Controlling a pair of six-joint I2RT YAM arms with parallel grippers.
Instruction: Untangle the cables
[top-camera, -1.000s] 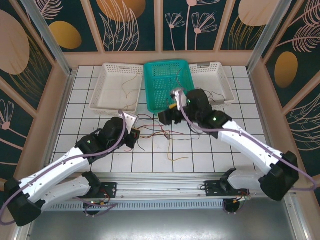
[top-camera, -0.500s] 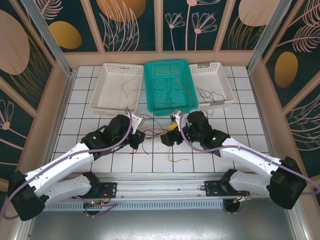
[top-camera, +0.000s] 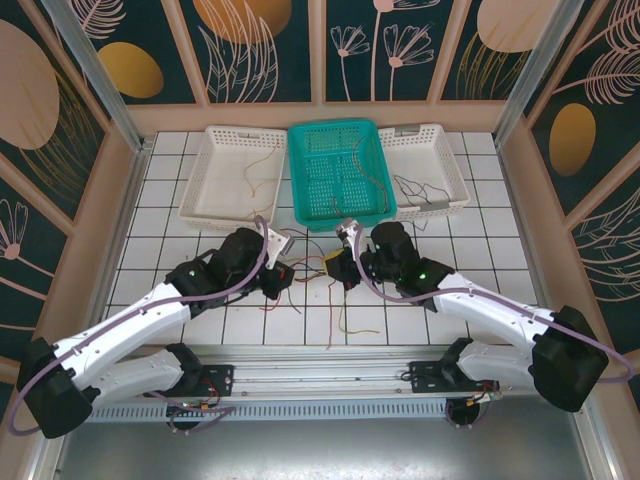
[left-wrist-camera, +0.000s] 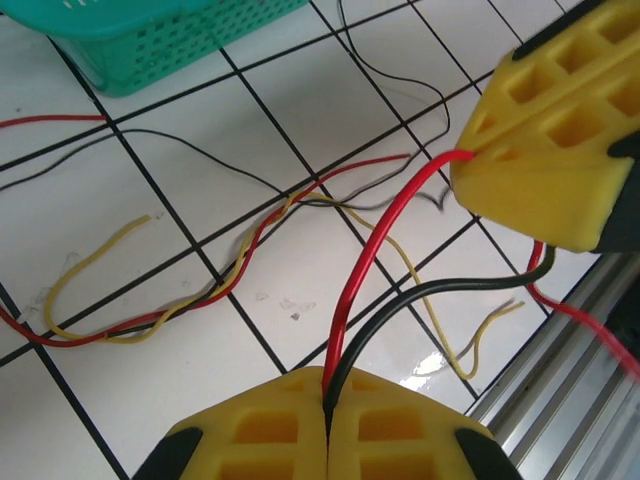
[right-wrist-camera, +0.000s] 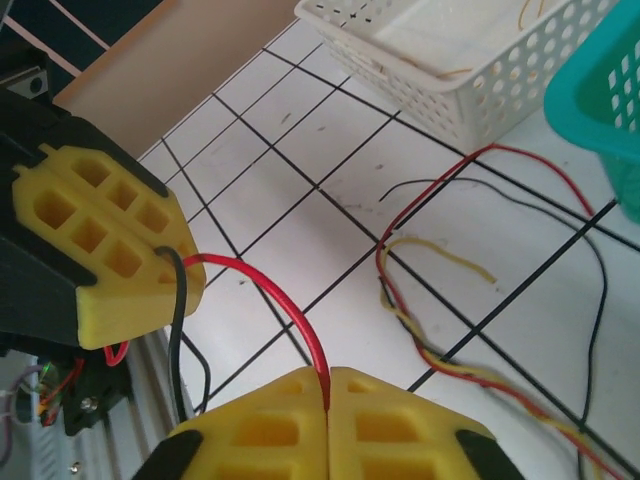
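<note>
L gripper is pinched tight on red cable & black cable. R gripper is clamped on that red cable too. Other cables lie loose on table, near teal basket.

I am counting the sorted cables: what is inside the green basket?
The green basket holds at least two thin cables; their colour is too faint to tell. The right arm covers part of the near rim, so anything there is hidden.

Your white-tiled table carries: left white basket, teal basket, right white basket, and loose cables mid-table.
</note>
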